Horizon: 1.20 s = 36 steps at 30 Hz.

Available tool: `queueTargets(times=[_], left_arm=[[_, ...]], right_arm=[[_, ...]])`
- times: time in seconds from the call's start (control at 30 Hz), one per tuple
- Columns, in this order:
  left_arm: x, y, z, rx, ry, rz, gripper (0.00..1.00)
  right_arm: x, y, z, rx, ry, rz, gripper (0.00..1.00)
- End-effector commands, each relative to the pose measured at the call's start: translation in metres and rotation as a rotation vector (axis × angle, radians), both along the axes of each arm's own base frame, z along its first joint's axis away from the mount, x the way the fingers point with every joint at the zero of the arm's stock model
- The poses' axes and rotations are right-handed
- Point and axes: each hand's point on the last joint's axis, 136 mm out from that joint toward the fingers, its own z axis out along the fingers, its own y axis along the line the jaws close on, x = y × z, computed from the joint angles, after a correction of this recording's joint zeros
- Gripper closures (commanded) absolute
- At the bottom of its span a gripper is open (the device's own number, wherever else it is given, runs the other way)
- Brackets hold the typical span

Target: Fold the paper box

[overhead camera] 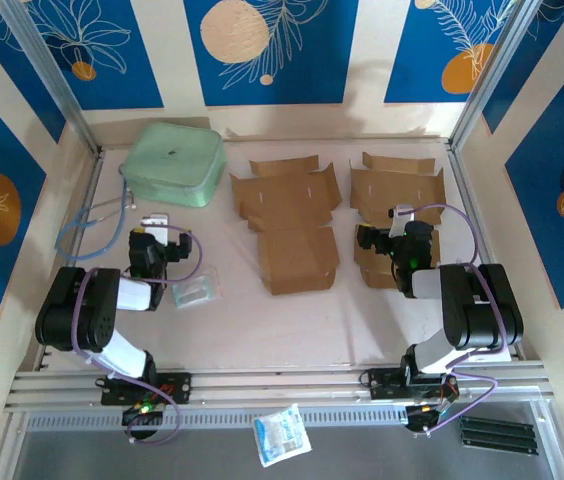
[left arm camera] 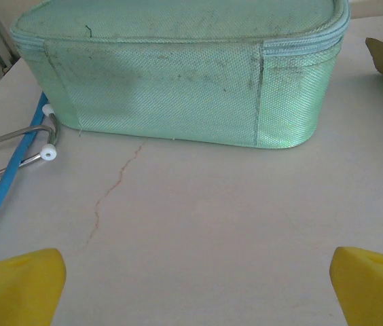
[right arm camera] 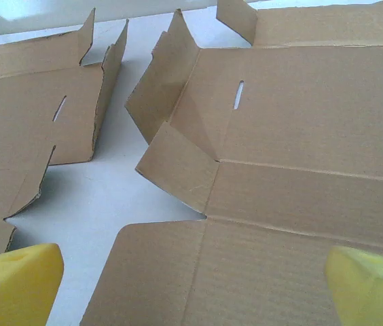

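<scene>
Two flat brown cardboard box blanks lie on the white table: one in the middle [overhead camera: 287, 225], one to the right [overhead camera: 397, 190]. My right gripper [overhead camera: 399, 232] hovers over the near part of the right blank [right arm camera: 300, 136], open, its yellow fingertips [right arm camera: 15, 285] spread wide with nothing between them [right arm camera: 195, 288]. The middle blank [right arm camera: 28, 115] lies to its left, side flaps raised. My left gripper [overhead camera: 154, 238] sits low at the left, open and empty [left arm camera: 195, 292], facing a mint-green pouch [left arm camera: 178, 75] across bare table.
The green pouch [overhead camera: 174, 163] stands at the back left. A stethoscope with blue tubing [overhead camera: 87, 225] [left arm camera: 15, 156] lies along the left wall. A clear plastic packet [overhead camera: 197, 290] rests beside the left arm. A white packet [overhead camera: 282, 435] lies below the front rail.
</scene>
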Motion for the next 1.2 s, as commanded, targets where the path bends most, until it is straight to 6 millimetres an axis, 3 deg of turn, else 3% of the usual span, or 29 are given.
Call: queueTargets(times=[0.0,0.5,0.57,0.67,0.77,0.8,0.87,1.0,1.17], left_arm=[[0.005,-0.002,0.009,-0.019,-0.029,-0.010,0.01],[0.004,-0.003,0.011,-0.019,-0.039,-0.016,0.01],[-0.001,-0.001,0.020,-0.017,-0.067,0.000,0.01],[-0.015,0.013,0.055,0.003,-0.129,0.100,0.01],[-0.034,0.020,0.092,-0.140,-0.091,0.199,0.00],[-0.038,0.015,0.101,-0.233,-0.056,0.204,0.00],[-0.043,-0.013,0.117,-0.405,0.040,0.117,0.00],[-0.055,-0.077,0.110,-0.542,0.377,-0.028,0.03],[-0.052,-0.133,0.089,-0.443,0.654,-0.087,0.12]], right_arm=[[0.007,-0.002,0.013,-0.018,-0.048,-0.002,0.01],[0.008,-0.001,0.018,-0.016,-0.053,0.002,0.01],[0.006,0.001,0.031,-0.023,-0.051,0.008,0.01],[-0.003,-0.005,0.069,-0.032,-0.037,-0.089,0.01],[-0.026,0.024,0.115,0.160,0.047,-0.022,0.04],[-0.033,0.038,0.128,0.225,0.085,0.022,0.05],[-0.051,0.076,0.143,0.309,0.211,0.163,0.05],[-0.085,0.144,0.152,0.284,0.472,0.392,0.05],[-0.101,0.179,0.141,0.159,0.640,0.470,0.04]])
